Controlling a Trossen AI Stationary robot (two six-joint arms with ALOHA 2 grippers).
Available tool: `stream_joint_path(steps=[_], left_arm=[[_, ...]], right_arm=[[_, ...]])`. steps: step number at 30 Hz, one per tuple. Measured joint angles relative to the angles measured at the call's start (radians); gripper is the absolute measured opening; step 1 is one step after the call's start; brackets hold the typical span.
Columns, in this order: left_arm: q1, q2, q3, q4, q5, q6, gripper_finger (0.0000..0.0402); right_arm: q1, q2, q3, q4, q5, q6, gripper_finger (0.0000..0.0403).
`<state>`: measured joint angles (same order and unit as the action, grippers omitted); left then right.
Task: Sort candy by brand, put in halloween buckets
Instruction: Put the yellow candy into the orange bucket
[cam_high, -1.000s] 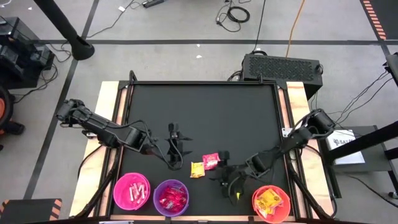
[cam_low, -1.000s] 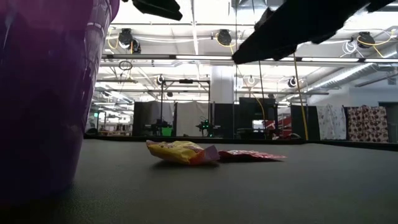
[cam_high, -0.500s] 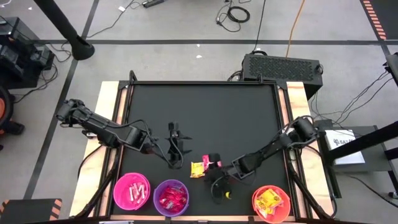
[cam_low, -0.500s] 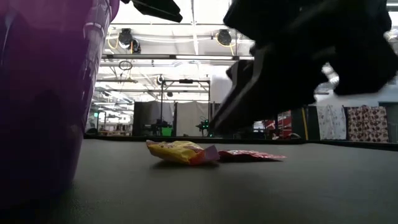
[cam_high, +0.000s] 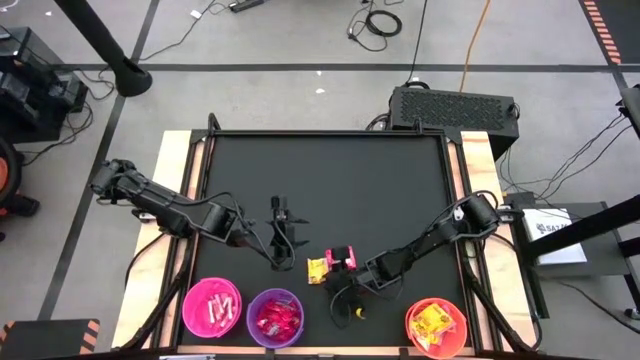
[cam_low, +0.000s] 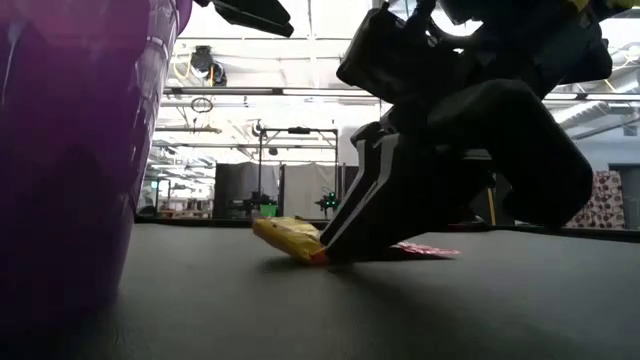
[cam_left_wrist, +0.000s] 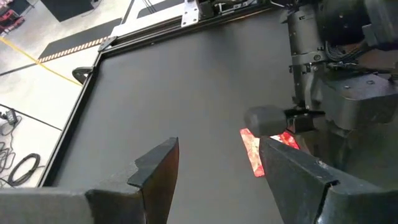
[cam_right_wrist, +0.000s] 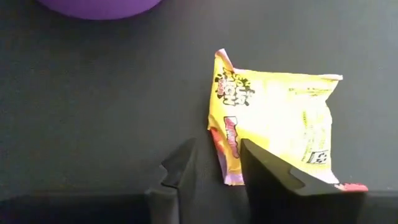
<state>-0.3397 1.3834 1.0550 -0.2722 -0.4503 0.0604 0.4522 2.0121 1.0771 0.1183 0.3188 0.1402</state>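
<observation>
Three buckets stand along the near edge: pink bucket (cam_high: 212, 306), purple bucket (cam_high: 275, 316), orange bucket (cam_high: 436, 326). Two packets lie loose: a yellow packet (cam_high: 317, 271), its print showing, and a red packet (cam_high: 340, 259). The right gripper (cam_right_wrist: 213, 165) straddles the yellow packet's edge, fingers parted. The left gripper (cam_left_wrist: 217, 165) hangs spread.

Yellow packet (cam_right_wrist: 280, 118) flat on mat; tool (cam_right_wrist: 214, 163) at its edge.

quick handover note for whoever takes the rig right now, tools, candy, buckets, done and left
Right tool: down at the yellow packet's edge, fingers straddling it, not gripped.
Left tool: open, empty, waiting mid-table.
Red packet lies beside the yellow one.
Done: pink bucket, purple bucket and orange bucket each hold candy.
Left: yellow packet to the orange bucket, red to purple.
</observation>
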Motion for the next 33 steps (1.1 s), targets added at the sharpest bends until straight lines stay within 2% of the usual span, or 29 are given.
stream_joint_path(steps=[13, 21, 28, 33], left_arm=[[0.000, 0.000, 0.000, -0.001, 0.000, 0.005, 0.0230], [0.000, 0.000, 0.000, 0.000, -0.002, 0.006, 0.0230], [0.000, 0.000, 0.000, 0.001, -0.004, 0.005, 0.0230], [0.000, 0.015, 0.000, 0.003, 0.068, -0.002, 0.0230]], right_arm=[[-0.002, -0.002, 0.000, -0.024, -0.004, 0.004, 0.0006], [0.001, -0.047, 0.008, -0.074, -0.042, -0.028, 0.0001], [0.001, -0.224, 0.045, -0.239, -0.037, -0.047, 0.0000], [-0.004, -0.349, 0.045, -0.314, -0.003, -0.060, 0.0000]])
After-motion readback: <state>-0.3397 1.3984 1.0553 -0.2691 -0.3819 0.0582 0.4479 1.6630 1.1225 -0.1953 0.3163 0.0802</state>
